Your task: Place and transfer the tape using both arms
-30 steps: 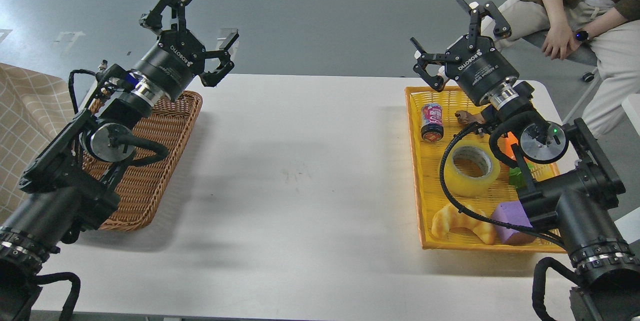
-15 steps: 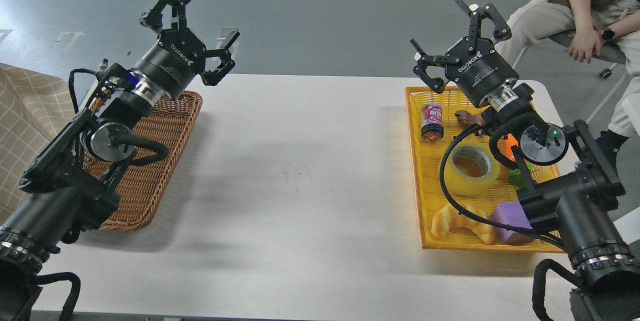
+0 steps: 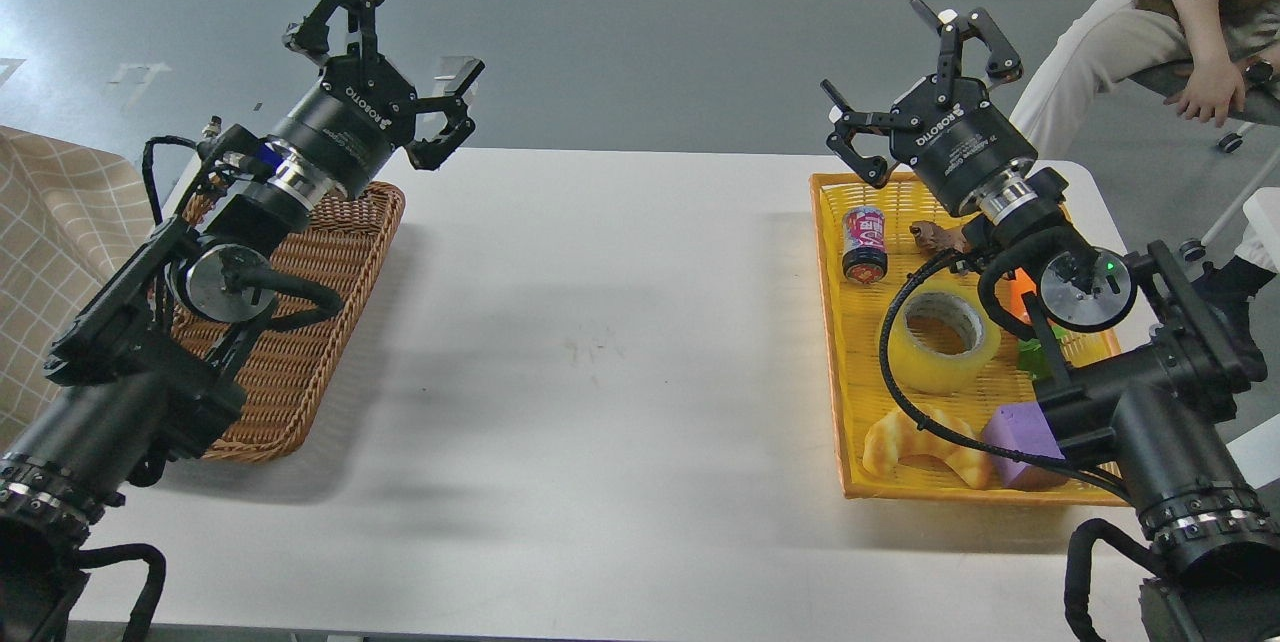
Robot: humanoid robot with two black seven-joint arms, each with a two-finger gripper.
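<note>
The tape (image 3: pixel 938 338), a wide yellow translucent roll with a grey-white core, lies flat in the middle of the yellow tray (image 3: pixel 826 252) at the right. My right gripper (image 3: pixel 905 67) is open and empty, raised above the tray's far end, behind the tape. My left gripper (image 3: pixel 400 47) is open and empty, raised above the far end of the brown wicker basket (image 3: pixel 300 342) at the left. A black cable of the right arm crosses in front of the tape.
The tray also holds a small can (image 3: pixel 865 242), a golden croissant toy (image 3: pixel 925 447), a purple block (image 3: pixel 1020 437) and a green piece (image 3: pixel 1032 354). A person (image 3: pixel 1180 12) sits at the back right. The white table (image 3: pixel 600 342) lies between basket and tray.
Both arms have barely moved; the left gripper has shifted slightly. The seated person at the back right has shifted to the right.
</note>
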